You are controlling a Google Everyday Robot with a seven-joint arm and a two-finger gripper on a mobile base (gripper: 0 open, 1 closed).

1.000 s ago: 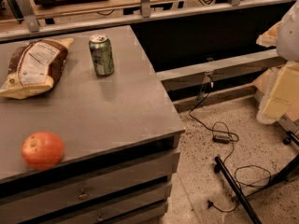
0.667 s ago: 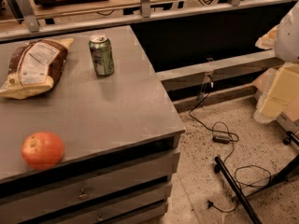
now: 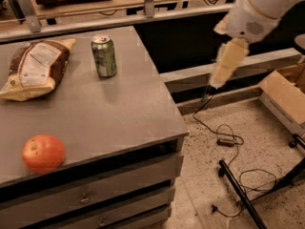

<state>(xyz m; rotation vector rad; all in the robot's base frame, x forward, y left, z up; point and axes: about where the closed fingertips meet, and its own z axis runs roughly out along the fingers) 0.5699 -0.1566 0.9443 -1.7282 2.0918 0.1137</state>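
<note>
Grey drawer cabinet [image 3: 119, 109]: carrying three items. White arm [image 3: 252, 13]: swinging in from 2 o'clock, nearer than a second ago. Gripper [image 3: 224, 66]: hanging beyond the cabinet edge at 3 o'clock of the green can [image 3: 104, 56], well apart; how wide it stands is not discernible. Snack bag [image 3: 35, 68]: lying at the can's 9 o'clock. Orange fruit [image 3: 43, 153]: sitting at its 7 o'clock.

Warm, fairly even indoor light falls from above and behind the soda can [image 3: 104, 56], which carries a small glint on its rim and throws a short, soft shadow forward onto the grey cabinet top [image 3: 124, 113]. Right of the can, beyond the cabinet edge, the gripper [image 3: 217, 80] hangs brightly lit against a dark recess.
</note>
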